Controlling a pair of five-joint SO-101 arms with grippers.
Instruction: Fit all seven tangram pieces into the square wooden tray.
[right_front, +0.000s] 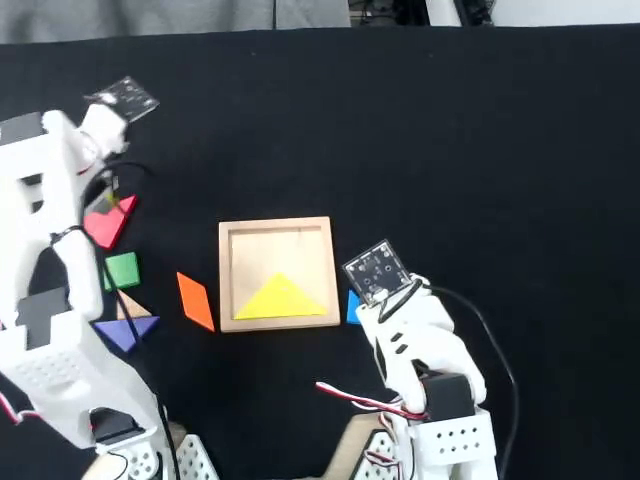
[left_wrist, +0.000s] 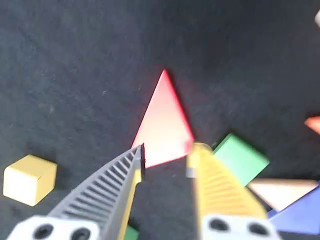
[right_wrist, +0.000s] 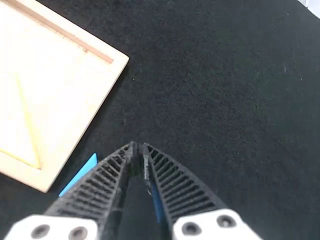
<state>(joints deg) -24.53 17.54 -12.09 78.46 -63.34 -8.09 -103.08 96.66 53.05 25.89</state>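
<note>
Red triangle (left_wrist: 163, 122) lies between 2 tips of left pincer (left_wrist: 167, 149) (spread apart).

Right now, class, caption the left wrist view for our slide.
Open jaws frame the red triangle's base; green square and yellow cube nearby.

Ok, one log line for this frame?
left gripper: open at red triangle | right gripper: shut above blue piece beside tray | tray: yellow triangle inside

Open worktop (right_front: 450, 150) lies beyond and right of the wooden tray (right_front: 225, 275); orange parallelogram (right_front: 195, 300), green square (right_front: 122, 270) and red triangle (right_front: 108, 225) crowd its left side.
</note>
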